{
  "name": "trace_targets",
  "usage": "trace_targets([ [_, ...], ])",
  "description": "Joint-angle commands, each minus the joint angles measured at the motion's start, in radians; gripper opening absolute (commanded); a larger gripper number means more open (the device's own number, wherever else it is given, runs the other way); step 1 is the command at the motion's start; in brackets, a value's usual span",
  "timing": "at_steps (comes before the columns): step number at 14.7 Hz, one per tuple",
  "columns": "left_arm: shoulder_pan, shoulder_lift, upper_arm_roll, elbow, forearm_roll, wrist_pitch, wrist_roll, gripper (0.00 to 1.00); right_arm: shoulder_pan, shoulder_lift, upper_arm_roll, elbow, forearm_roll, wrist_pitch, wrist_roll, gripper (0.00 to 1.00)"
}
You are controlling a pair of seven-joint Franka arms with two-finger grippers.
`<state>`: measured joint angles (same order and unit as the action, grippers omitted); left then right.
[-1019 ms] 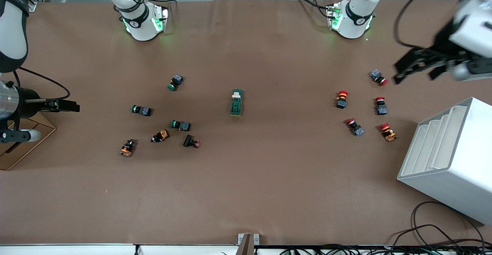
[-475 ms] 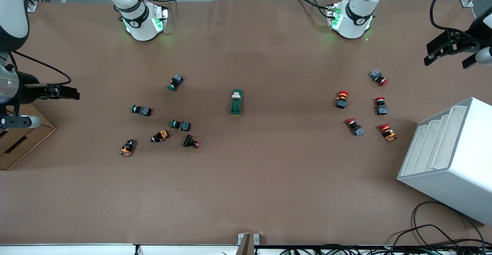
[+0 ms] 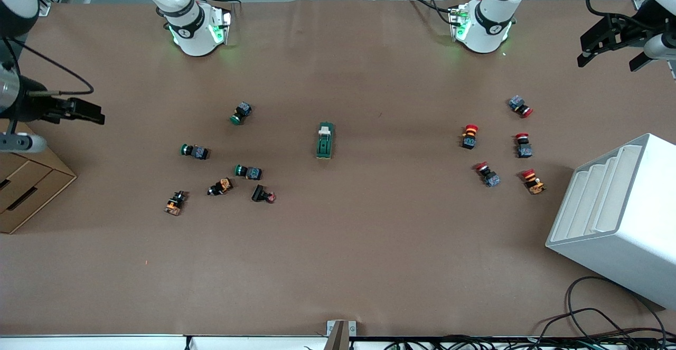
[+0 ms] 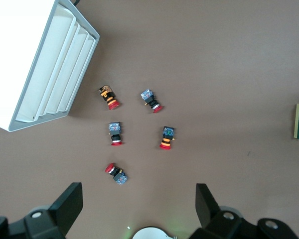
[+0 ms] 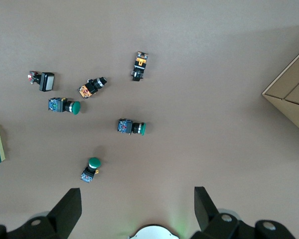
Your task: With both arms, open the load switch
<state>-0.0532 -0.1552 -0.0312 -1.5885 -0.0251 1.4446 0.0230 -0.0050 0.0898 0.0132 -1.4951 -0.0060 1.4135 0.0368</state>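
**Load switch alone, both arms drawing back at the table ends**

While the load switch [image 3: 325, 140] lies alone at the middle of the table, we judge the task nearly over: nothing touches it, and both arms are drawing away from it. We see a dark-green oblong block with a white lever piece at the end toward the robot bases; whether that lever sits open or closed we cannot tell. It shows only as a sliver at the edge of each wrist view.

Toward the right arm's end lies a scatter of green push-buttons [image 3: 247, 171], well apart from the switch; toward the left arm's end sit the red push-buttons [image 3: 469, 135], with a white rack [image 3: 618, 218] nearer the front camera.

Our right gripper [image 3: 79, 110] hangs over the table edge above a cardboard box [image 3: 26, 191], fingers spread wide in its wrist view. Our left gripper [image 3: 607, 44] hangs over the table's corner near its base, fingers likewise apart and empty.
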Motion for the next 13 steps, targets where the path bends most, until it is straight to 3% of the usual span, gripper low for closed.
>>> trace_targets([
  [1,0.004,-0.014,-0.018,-0.021,0.039,0.022,-0.014,1.00,0.022,-0.110,-0.010,-0.106,0.005,0.033,0.014,1.00],
  [13,0.004,0.000,-0.010,-0.010,0.070,0.031,-0.008,1.00,0.022,-0.206,-0.013,-0.103,0.005,-0.007,0.015,1.00],
])
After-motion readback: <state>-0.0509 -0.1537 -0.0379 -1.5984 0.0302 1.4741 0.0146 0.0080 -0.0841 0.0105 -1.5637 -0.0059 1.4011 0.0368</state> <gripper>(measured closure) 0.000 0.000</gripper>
